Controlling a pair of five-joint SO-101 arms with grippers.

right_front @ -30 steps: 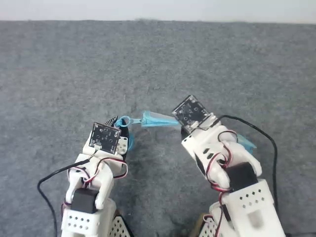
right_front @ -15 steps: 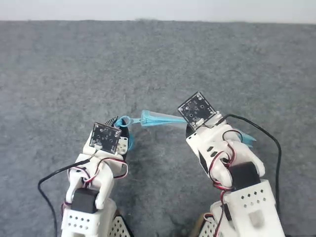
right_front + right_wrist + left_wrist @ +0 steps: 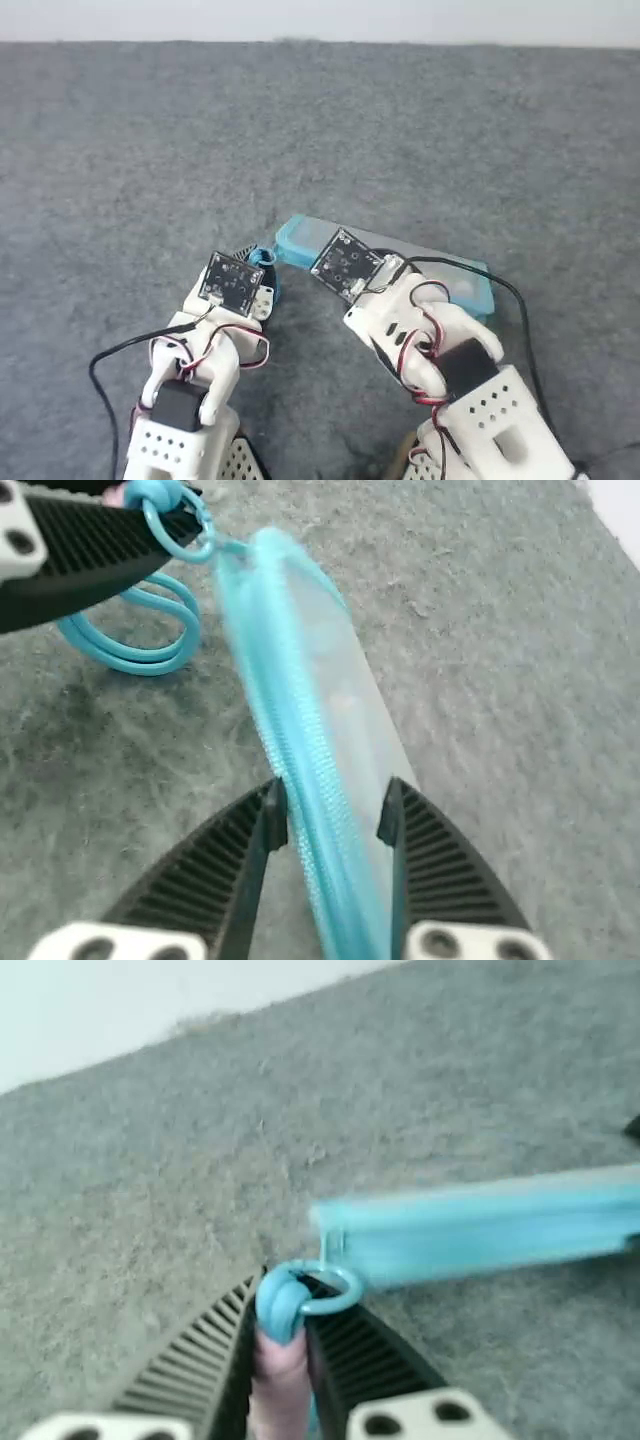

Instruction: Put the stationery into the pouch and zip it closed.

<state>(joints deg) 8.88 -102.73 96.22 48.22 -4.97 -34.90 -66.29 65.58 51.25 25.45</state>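
Observation:
A translucent blue pouch (image 3: 450,275) lies on the grey carpet, its zipper edge (image 3: 290,730) running along the side facing the arms. My left gripper (image 3: 285,1305) is shut on the blue cord (image 3: 280,1310) of the zipper pull, whose ring (image 3: 330,1285) hangs at the pouch's (image 3: 480,1225) near end. My right gripper (image 3: 330,800) straddles the pouch (image 3: 330,710) a short way behind that end, with a finger closing in on each side of the zipper edge. From the right wrist, the left gripper (image 3: 150,510) and the cord's loop (image 3: 130,640) show just beyond the pouch's tip. What is inside the pouch is too faint to make out.
Grey carpet (image 3: 150,140) covers the table out to a pale wall strip at the back. Both arms' bases crowd the near edge, with cables looping beside them. Open carpet lies to the left, right and behind the pouch.
My right gripper has slid left along the pouch toward the zipper end. The pouch has tipped from on-edge to flatter. The left arm has shifted slightly right, still holding the pull.

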